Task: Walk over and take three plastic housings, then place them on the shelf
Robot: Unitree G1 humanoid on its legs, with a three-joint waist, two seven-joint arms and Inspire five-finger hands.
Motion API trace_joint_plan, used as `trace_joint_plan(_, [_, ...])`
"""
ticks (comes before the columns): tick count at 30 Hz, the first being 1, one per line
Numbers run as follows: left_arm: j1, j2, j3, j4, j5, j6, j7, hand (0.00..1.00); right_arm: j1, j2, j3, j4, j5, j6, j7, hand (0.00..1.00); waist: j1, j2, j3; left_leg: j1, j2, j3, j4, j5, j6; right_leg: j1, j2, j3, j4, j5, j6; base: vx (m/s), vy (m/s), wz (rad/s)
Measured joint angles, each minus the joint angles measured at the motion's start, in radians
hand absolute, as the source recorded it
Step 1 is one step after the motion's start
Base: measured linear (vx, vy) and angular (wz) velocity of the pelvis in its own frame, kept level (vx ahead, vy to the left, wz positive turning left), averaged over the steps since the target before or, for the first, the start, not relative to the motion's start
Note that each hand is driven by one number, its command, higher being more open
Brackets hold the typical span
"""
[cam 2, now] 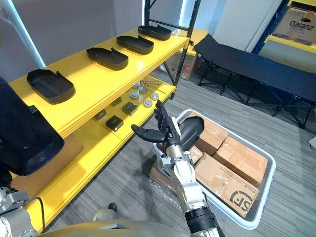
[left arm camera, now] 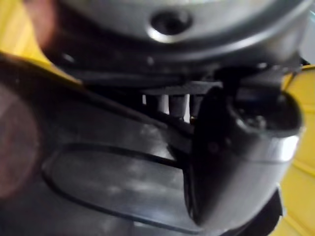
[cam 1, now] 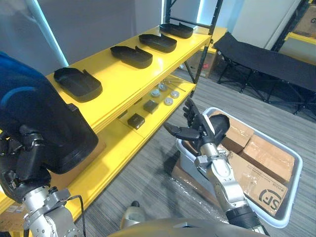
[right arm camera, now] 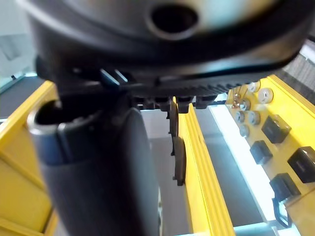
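Holds one housing (cam 1: pixel 49 118) in left hand (cam 1: pixel 22 165), fingers and thumb curled round its lower end, close in at lower left, right up against the shelf's (cam 1: pixel 128 81) front. Carries nothing in right hand (cam 1: pixel 197 131): fingers straight and spread, hovering over the near corner of the bin (cam 1: pixel 295 182) of boxes (cam 1: pixel 266 158). Looks like a dark part in the bin just behind that hand; can't tell if it's another housing. Further out, sees four housings (cam 1: pixel 78 84) in a row along the top tier and small parts (cam 1: pixel 150 105) on the lower one. Risks from here: could clip the top tier's front lip on the way up, being bulky and this near; could slip or swing, gripped at one end only; could shove the nearest of the row if set down tight beside it. Calls for a lift clear of the lip first.
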Motion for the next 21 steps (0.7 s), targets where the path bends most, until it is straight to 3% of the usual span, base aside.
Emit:
trace_joint_plan(1, [-0.005, 0.0, -0.025, 0.0, -0.009, 0.001, -0.05, 0.0, 0.013, 0.0, -0.006, 0.004, -0.001, 0.004, -0.013, 1.0, -0.016, -0.013, 0.008, -0.04, 0.004, 0.058, 0.022, 0.004, 0.063, 0.008, -0.012, -0.06, 0.022, -0.017, 0.006, -0.02, 0.019, 0.89])
trace_joint_plan(2, [-0.006, 0.0, -0.029, 0.0, -0.01, 0.001, -0.061, 0.0, 0.016, 0.0, -0.007, 0.004, -0.002, 0.004, -0.016, 1.0, -0.025, -0.016, 0.01, -0.045, 0.008, 0.078, 0.026, 0.007, 0.07, 0.01, -0.015, -0.071, 0.027, -0.018, 0.008, -0.01, 0.031, 1.3])
trace_joint_plan(3, [-0.006, 0.0, -0.053, 0.0, -0.013, 0.001, -0.096, 0.0, 0.027, -0.008, -0.011, 0.004, -0.014, 0.005, -0.027, 1.0, -0.041, -0.015, 0.013, -0.057, 0.021, 0.132, 0.025, 0.031, 0.07, 0.017, -0.025, -0.111, 0.049, -0.025, 0.015, 0.02, 0.07, 0.87])
trace_joint_plan(4, [-0.007, 0.0, -0.076, 0.0, -0.015, 0.001, -0.125, 0.0, 0.031, -0.024, -0.016, 0.008, -0.037, 0.005, -0.031, 1.0, -0.032, -0.008, 0.023, -0.049, 0.012, 0.133, 0.003, 0.061, 0.032, 0.014, -0.039, -0.111, 0.068, -0.027, 0.021, 0.03, 0.096, 0.73])
trace_joint_plan(8, [-0.028, 0.01, -0.101, 0.0, -0.018, 0.0, -0.154, 0.0, 0.035, -0.027, -0.012, 0.014, -0.119, 0.004, -0.004, 1.0, -0.026, 0.003, 0.053, -0.042, -0.021, 0.129, -0.033, 0.081, 0.045, -0.008, -0.071, -0.049, 0.104, -0.054, 0.016, -0.04, 0.126, 0.19])
trace_joint_plan(10, [-0.06, 0.025, -0.126, 0.002, -0.025, 0.0, -0.173, 0.0, 0.069, -0.03, -0.037, 0.008, -0.115, -0.002, 0.002, 1.0, -0.055, 0.003, 0.059, -0.044, -0.043, 0.088, -0.049, 0.086, 0.062, -0.037, -0.064, 0.082, 0.151, -0.12, 0.023, -0.13, 0.076, 0.65])
trace_joint_plan(11, [-0.089, 0.04, -0.161, 0.003, -0.035, 0.001, -0.202, 0.0, 0.12, -0.03, -0.08, -0.007, -0.094, -0.005, 0.002, 1.0, -0.081, -0.001, 0.059, -0.044, -0.07, 0.046, -0.066, 0.099, 0.072, -0.063, -0.06, 0.191, 0.208, -0.184, 0.019, -0.15, 0.005, 0.96])
trace_joint_plan(13, [-0.115, 0.058, -0.186, 0.004, -0.033, 0.001, -0.224, 0.0, 0.166, -0.029, -0.124, -0.014, -0.061, -0.018, 0.0, 1.0, -0.099, -0.002, 0.059, -0.042, -0.092, 0.02, -0.088, 0.116, 0.074, -0.08, -0.057, 0.259, 0.253, -0.229, 0.022, -0.09, -0.023, 0.73])
trace_joint_plan(16, [-0.146, 0.09, -0.211, 0.003, -0.006, -0.001, -0.23, 0.0, 0.21, -0.027, -0.172, -0.014, -0.052, -0.027, 0.005, 1.0, -0.11, 0.007, 0.059, -0.061, -0.101, 0.005, -0.093, 0.144, 0.064, -0.095, -0.06, 0.252, 0.268, -0.224, 0.031, 0.0, -0.018, 0.21])
trace_joint_plan(21, [-0.147, 0.093, -0.222, 0.005, 0.001, -0.001, -0.158, 0.0, 0.211, -0.025, -0.148, -0.013, 0.018, -0.054, 0.052, 1.0, -0.107, 0.014, 0.086, -0.065, -0.095, 0.004, -0.089, 0.146, 0.06, -0.099, -0.054, 0.255, 0.268, -0.218, 0.031, -0.02, -0.008, 0.0])
